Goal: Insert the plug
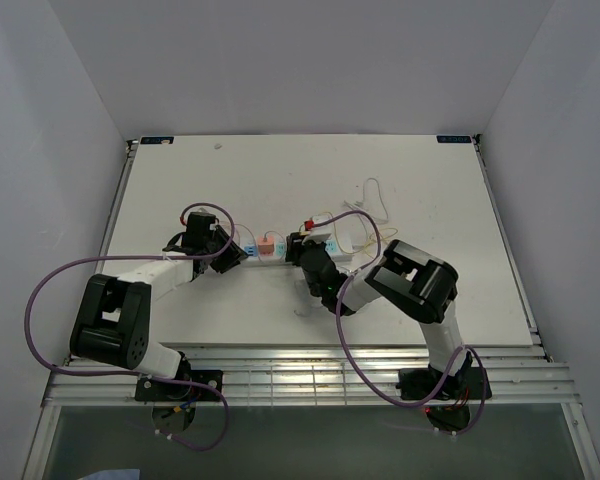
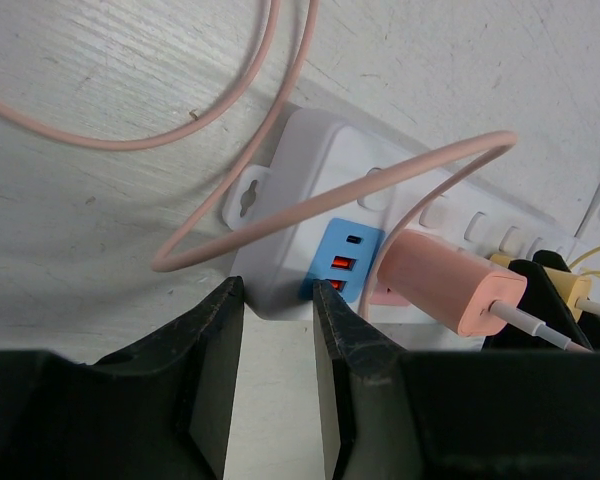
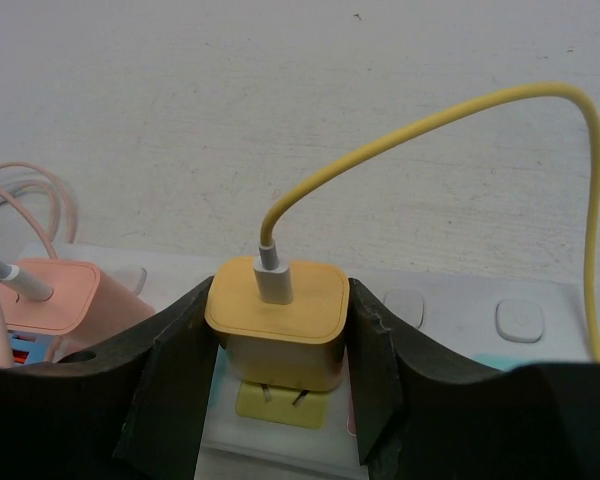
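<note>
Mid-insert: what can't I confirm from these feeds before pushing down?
1. Right wrist: whether the prongs of the yellow charger line up with their slots. The charger body and the right gripper hide the contact.
2. Left wrist: whether the left gripper clamps the power strip. Its fingertips cover the strip's end.
3. Top external: strip detail is too small, and both grippers cover it.

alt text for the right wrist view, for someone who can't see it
The right gripper clamps a yellow charger just above a yellow socket on a white power strip, its prongs visible in the gap. A yellow cable arcs up from the charger, and a pink charger sits on the strip at the left.
</note>
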`<state>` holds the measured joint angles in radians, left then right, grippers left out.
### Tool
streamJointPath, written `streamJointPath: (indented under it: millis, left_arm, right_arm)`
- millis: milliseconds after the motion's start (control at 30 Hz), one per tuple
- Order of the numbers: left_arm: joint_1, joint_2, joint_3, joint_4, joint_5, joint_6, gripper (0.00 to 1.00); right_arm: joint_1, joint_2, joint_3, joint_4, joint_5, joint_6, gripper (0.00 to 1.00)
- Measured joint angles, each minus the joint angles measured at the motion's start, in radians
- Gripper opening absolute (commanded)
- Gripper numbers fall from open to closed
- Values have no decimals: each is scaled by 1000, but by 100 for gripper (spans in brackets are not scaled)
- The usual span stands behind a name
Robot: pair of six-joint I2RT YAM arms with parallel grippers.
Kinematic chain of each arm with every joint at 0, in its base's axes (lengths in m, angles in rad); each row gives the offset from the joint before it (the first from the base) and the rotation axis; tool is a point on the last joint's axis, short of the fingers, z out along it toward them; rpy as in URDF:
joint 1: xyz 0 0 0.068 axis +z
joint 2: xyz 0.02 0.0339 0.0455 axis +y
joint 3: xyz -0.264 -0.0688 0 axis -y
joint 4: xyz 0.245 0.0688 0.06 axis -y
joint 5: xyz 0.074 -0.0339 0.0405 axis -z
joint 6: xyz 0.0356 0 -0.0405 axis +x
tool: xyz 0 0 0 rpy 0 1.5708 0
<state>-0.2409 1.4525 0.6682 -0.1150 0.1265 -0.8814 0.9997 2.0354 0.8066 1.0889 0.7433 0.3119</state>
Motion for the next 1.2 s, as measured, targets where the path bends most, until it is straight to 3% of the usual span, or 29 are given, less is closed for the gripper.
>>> streamJointPath:
  millis: [200,533,1200]
  left_arm:
    - [0,-1,0,-3,2,-2,41]
    - [4,-2,0,-3,-10,-4,41]
    - [4,-9,-8,-8,16,-24,41]
  right_arm:
    - [4,13,19,2,16,-22,8]
    - [63,103,135,-74,226,-58,8]
    - [67,142,6,211,171,-108,8]
